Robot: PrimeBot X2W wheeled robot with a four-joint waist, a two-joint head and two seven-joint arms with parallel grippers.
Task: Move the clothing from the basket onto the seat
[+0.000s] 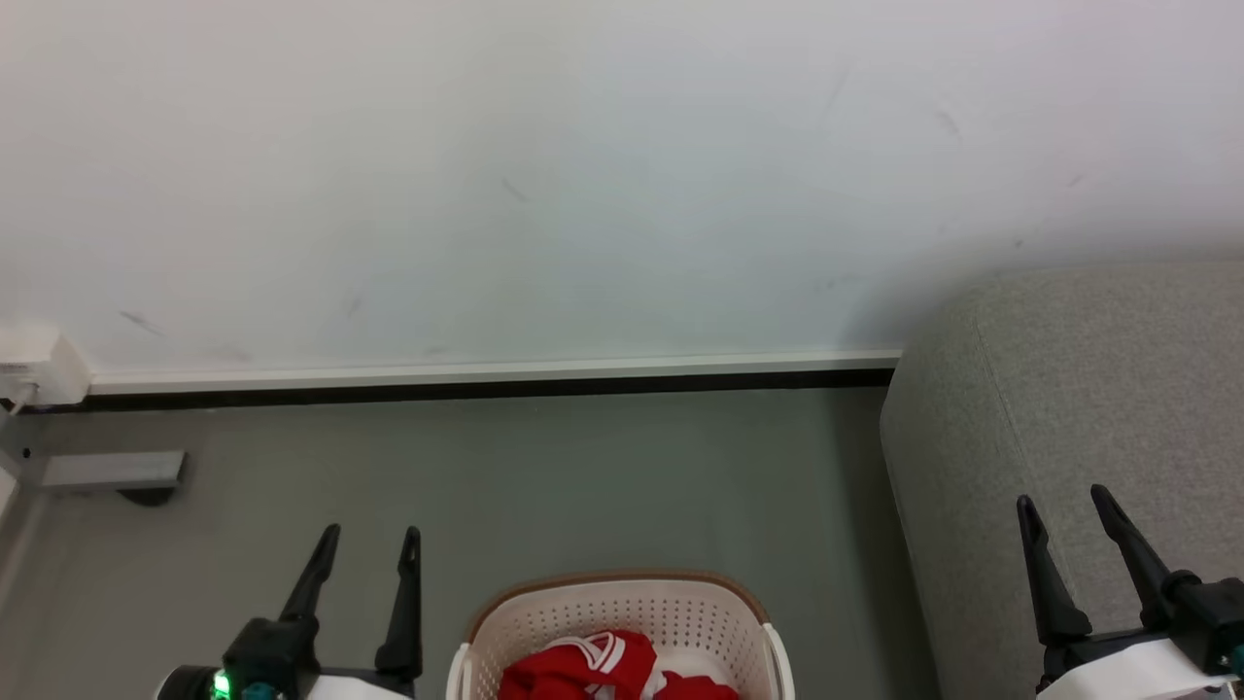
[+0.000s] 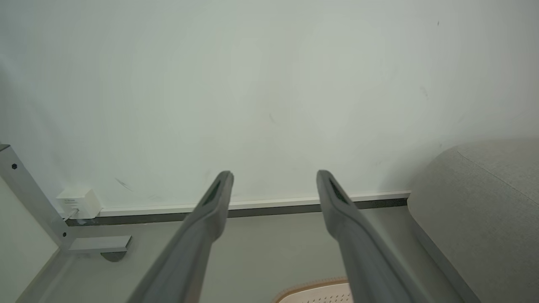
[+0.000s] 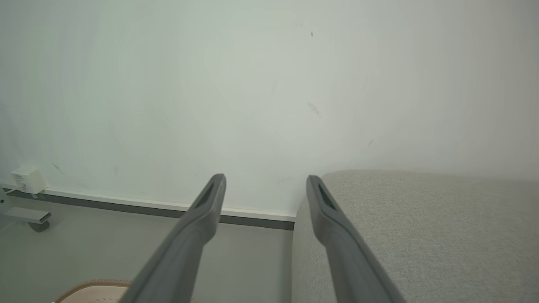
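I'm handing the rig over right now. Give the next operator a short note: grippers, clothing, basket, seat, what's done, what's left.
Grippers: the left gripper is open and empty, left of the basket. The right gripper is open and empty, in front of the seat.
Things: the red clothing lies in the basket on the floor, left of the seat.
Done: nothing yet.
Left: lift the clothing onto the seat.

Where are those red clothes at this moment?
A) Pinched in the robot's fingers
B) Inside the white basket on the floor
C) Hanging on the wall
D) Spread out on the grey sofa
B: the red clothes lie heaped inside the basket, which stands on the floor beside the sofa.
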